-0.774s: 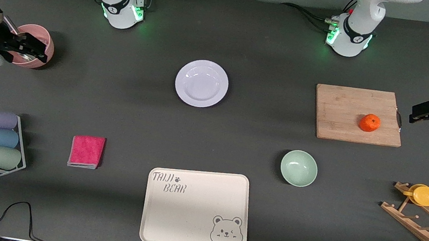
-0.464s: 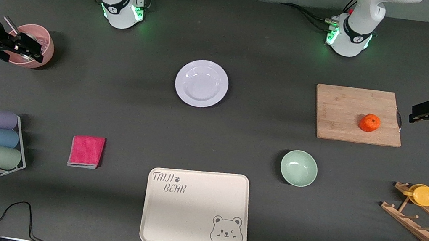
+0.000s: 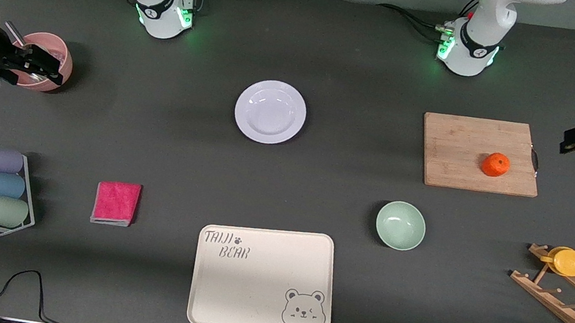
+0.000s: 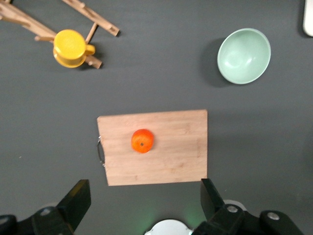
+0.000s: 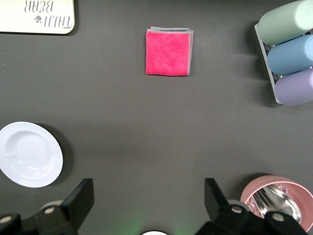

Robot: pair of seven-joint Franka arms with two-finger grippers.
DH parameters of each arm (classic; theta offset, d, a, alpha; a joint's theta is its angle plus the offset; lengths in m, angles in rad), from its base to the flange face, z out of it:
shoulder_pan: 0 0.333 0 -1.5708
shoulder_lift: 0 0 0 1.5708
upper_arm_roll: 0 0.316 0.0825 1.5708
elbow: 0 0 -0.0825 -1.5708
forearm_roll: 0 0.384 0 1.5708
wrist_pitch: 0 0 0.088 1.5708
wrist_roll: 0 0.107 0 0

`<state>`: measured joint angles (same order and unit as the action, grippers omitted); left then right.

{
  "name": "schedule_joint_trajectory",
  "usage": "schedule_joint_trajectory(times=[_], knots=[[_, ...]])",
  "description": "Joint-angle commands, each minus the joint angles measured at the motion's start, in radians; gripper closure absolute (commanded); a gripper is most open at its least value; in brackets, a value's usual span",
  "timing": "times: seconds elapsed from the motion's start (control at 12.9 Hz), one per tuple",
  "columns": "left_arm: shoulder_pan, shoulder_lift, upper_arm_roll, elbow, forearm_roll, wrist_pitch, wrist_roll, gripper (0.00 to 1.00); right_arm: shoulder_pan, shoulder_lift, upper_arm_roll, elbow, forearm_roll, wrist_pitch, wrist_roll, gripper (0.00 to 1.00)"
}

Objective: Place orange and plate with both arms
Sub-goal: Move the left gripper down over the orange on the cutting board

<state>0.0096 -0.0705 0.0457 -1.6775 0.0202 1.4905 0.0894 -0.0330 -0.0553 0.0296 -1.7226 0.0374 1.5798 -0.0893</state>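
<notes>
A: How will the orange (image 3: 495,164) handle? It is a small, round, bright fruit with dimpled skin, resting on the wooden cutting board (image 3: 460,147) toward the left arm's end of the tabletop (image 3: 317,189).

B: Probably light and a little yielding, and apt to roll. The fingers would best close across its middle, gently, so the skin is not crushed.

A: And the plate (image 3: 270,111)?

B: Glossy white with a faint lavender tint, shallow, wide-rimmed, lying flat near the middle of the tabletop, farther from the front camera than the cream bear tray (image 3: 263,279). It looks stiff, slippery and breakable. Since it lies flat, the rim is the only hold, one finger above and one slipped beneath.

A: Where are the claws?

B: The left claw (image 4: 144,205) hangs high with its fingers spread wide, holding nothing, over the tabletop just off the handle edge of the board. The right claw (image 5: 149,205) is likewise wide apart and empty, up over the pink bowl (image 3: 45,69) at the right arm's end, well apart from the plate.
</notes>
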Motion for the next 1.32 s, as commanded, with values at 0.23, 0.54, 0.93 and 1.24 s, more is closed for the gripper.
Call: schedule_joint_trajectory(times=[0.23,0.54,0.93,1.24], knots=[[0.049,-0.320,0.003,-0.376,0.015,0.108,0.049,0.00,0.002,0.083,-0.011,0.075,0.018,-0.018,-0.010,0.00],[0.049,-0.301,0.003,-0.398,0.017,0.154,0.049,0.00,0.005,0.192,-0.008,0.155,0.032,-0.018,-0.009,0.00],[0.085,-0.261,0.003,-0.631,0.046,0.466,0.065,0.00,0.005,0.270,-0.008,0.216,0.030,-0.006,-0.001,0.00],[0.118,-0.207,0.005,-0.779,0.046,0.687,0.118,0.00,-0.011,0.319,-0.013,0.221,0.024,-0.014,-0.003,0.00]])
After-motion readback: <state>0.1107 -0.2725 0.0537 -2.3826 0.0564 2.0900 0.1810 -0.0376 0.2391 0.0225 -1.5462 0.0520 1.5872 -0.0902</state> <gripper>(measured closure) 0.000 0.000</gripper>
